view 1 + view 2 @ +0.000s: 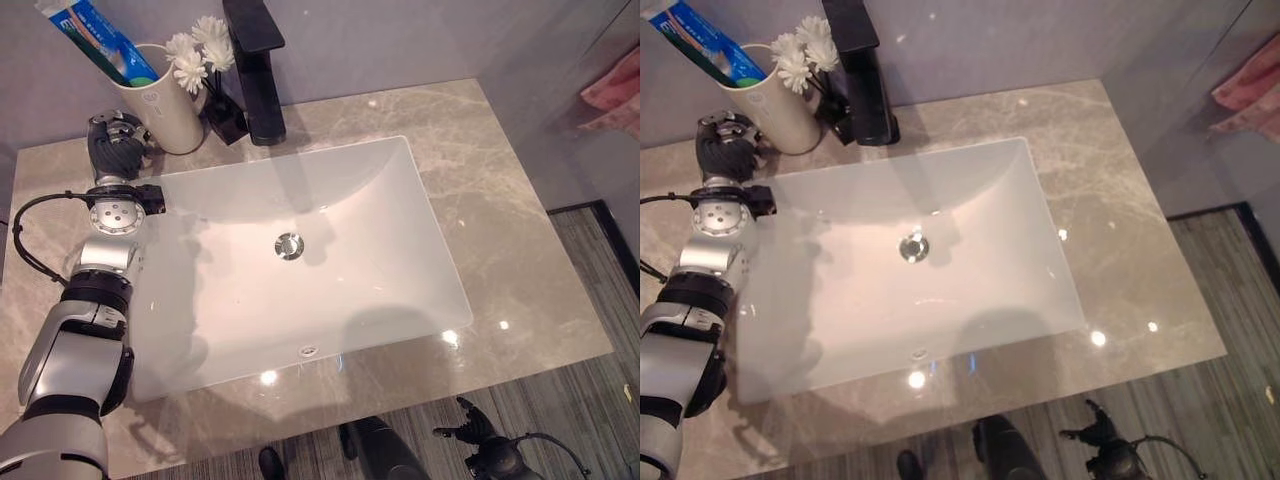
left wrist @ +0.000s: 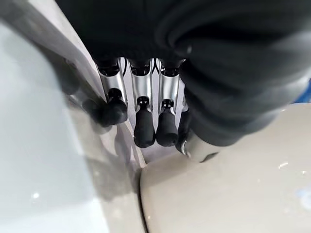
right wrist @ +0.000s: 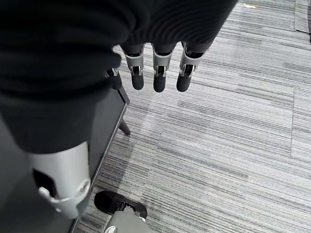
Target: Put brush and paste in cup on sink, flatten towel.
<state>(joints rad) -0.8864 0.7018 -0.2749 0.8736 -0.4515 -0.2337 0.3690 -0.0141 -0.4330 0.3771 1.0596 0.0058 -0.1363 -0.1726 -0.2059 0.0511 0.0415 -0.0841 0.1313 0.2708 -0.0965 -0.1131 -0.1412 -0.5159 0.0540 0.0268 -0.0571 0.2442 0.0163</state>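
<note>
From the left eye view you see the cup (image 1: 165, 100) standing at the back left corner of the counter (image 1: 520, 250), just left of the black tap (image 1: 255, 60) and the white flowers (image 1: 200, 50), with the paste (image 1: 100, 35) already leaning out of its mouth; you cannot make out a brush there. Your left hand (image 1: 115, 145) sits just beside the cup, near the sink (image 1: 300, 250) rim. In the right eye view the pink towel (image 1: 1250, 90) hangs beyond the counter's right edge, and your right hand (image 1: 1095, 430) dangles low over the floor. The left wrist view shows the fingers (image 2: 143, 126) relaxed and holding nothing, the cup wall close beside them. The right wrist view shows straight, empty fingers (image 3: 160, 73) above the carpet (image 3: 233, 145). The cup step looks nearly closed; next, draw your left hand back from the cup.
</note>
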